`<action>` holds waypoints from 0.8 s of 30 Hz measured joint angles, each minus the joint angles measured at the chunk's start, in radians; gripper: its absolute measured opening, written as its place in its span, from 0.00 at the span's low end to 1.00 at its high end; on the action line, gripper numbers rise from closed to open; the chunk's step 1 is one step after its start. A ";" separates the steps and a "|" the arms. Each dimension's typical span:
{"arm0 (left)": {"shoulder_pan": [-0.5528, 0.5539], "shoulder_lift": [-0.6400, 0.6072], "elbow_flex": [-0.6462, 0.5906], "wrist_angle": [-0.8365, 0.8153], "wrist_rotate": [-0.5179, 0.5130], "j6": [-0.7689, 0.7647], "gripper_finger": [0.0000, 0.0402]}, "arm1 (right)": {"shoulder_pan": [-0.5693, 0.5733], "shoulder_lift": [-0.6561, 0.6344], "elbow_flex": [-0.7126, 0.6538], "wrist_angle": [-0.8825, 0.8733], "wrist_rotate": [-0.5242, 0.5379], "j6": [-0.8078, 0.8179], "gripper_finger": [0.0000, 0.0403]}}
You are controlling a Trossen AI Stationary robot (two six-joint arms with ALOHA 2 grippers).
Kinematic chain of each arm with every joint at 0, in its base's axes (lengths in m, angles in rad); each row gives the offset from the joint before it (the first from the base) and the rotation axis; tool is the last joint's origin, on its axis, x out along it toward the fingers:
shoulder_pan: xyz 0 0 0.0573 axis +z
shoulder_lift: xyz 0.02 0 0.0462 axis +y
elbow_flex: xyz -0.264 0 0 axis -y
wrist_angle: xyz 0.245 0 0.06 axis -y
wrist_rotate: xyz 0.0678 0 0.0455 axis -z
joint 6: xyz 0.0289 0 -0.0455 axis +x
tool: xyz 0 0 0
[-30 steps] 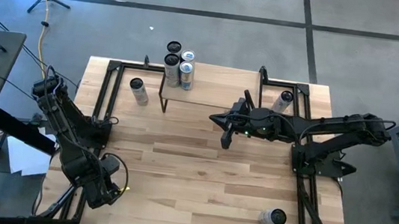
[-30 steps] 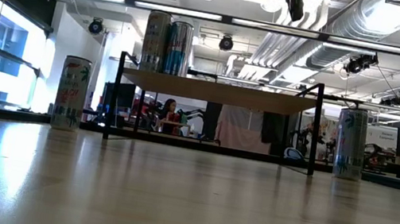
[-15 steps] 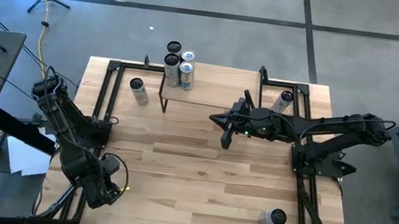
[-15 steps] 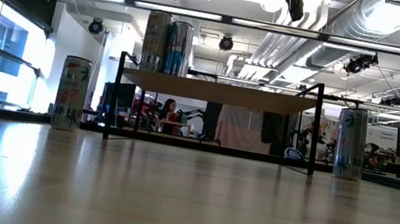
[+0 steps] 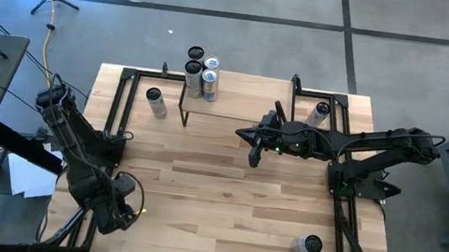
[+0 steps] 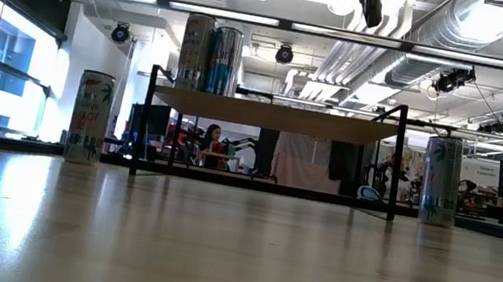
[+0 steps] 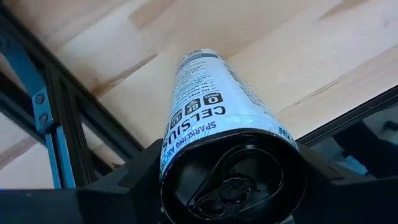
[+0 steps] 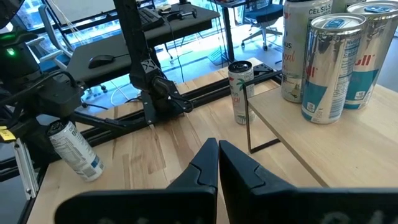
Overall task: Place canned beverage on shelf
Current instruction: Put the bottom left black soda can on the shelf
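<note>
A white canned beverage stands near the table's near-left corner, also visible in the right wrist view as the can. My left gripper comes down on it from above, shut on its top end. My right gripper is shut on nothing and hangs level in front of the shelf. The shelf stands on black legs at the table's far side. Four cans stand on its left end. My left gripper holds the can by its top end, at the rim. One dark finger is on one side and the other on the opposite side. The fingers point down from above. The can's body reaches down toward the tabletop; whether its bottom is lifted clear I cannot tell.
One can stands on the table left of the shelf, another can to its right, and a third can near the table's near-right corner. Black frame rails run along both sides of the table.
</note>
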 joint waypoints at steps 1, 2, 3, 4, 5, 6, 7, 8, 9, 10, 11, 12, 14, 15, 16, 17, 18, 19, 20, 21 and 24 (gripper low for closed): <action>0.009 -0.006 0.000 -0.002 -0.012 0.011 0.57 | 0.000 0.000 0.000 0.001 0.000 0.000 0.00; 0.021 -0.012 0.000 -0.004 -0.026 0.027 0.57 | 0.000 0.000 0.000 0.001 0.000 0.000 0.00; 0.036 -0.017 0.000 -0.004 -0.042 0.048 0.57 | 0.000 0.000 0.000 0.001 0.000 0.000 0.00; 0.055 -0.018 0.000 -0.004 -0.054 0.074 0.57 | 0.000 0.000 0.000 0.001 0.000 0.000 0.00; 0.078 -0.018 0.000 -0.005 -0.058 0.111 0.57 | 0.001 0.000 0.000 0.001 0.000 0.000 0.00; 0.102 -0.018 -0.001 -0.007 -0.060 0.153 0.57 | 0.001 0.000 0.000 0.001 0.000 0.002 0.00; 0.128 -0.018 -0.001 -0.009 -0.062 0.201 0.57 | 0.001 0.000 0.000 0.001 0.000 0.003 0.00; 0.157 -0.018 -0.001 -0.010 -0.063 0.248 0.57 | 0.001 0.000 0.000 0.001 0.000 0.003 0.00; 0.189 -0.018 -0.001 -0.011 -0.061 0.294 0.57 | 0.001 0.000 0.000 0.001 0.000 0.003 0.00; 0.222 -0.018 -0.001 -0.011 -0.062 0.339 0.57 | 0.001 0.000 0.000 0.002 0.000 0.003 0.00; 0.256 -0.018 -0.001 -0.010 -0.063 0.385 0.57 | 0.001 0.000 0.000 0.002 0.000 0.003 0.00; 0.291 -0.018 -0.001 -0.010 -0.063 0.429 0.57 | 0.001 0.000 0.000 0.002 0.000 0.003 0.00; 0.360 -0.018 -0.001 -0.011 -0.064 0.519 0.57 | 0.001 0.000 0.000 0.002 -0.001 0.013 0.00; 0.393 -0.018 -0.001 -0.010 -0.065 0.562 0.57 | 0.001 0.000 0.000 0.002 -0.001 0.025 0.00; 0.426 -0.018 -0.001 -0.010 -0.065 0.602 0.57 | 0.001 0.000 0.000 0.002 -0.001 0.031 0.00; 0.458 -0.018 -0.001 -0.010 -0.065 0.641 0.57 | 0.001 0.000 0.000 0.002 -0.002 0.038 0.00; 0.491 -0.018 -0.001 -0.009 -0.065 0.680 0.57 | 0.001 0.000 0.000 0.002 -0.008 0.044 0.00; 0.520 -0.018 -0.001 -0.008 -0.064 0.715 0.57 | 0.001 0.000 0.000 0.002 -0.014 0.045 0.00; 0.550 -0.018 -0.001 -0.007 -0.065 0.748 0.57 | 0.001 0.000 0.000 0.002 -0.019 0.045 0.00; 0.577 -0.018 -0.001 -0.006 -0.065 0.779 0.57 | 0.001 0.000 0.000 0.002 -0.026 0.045 0.00; 0.645 -0.018 -0.001 -0.004 -0.064 0.862 0.57 | 0.001 0.000 0.000 0.002 -0.033 0.045 0.00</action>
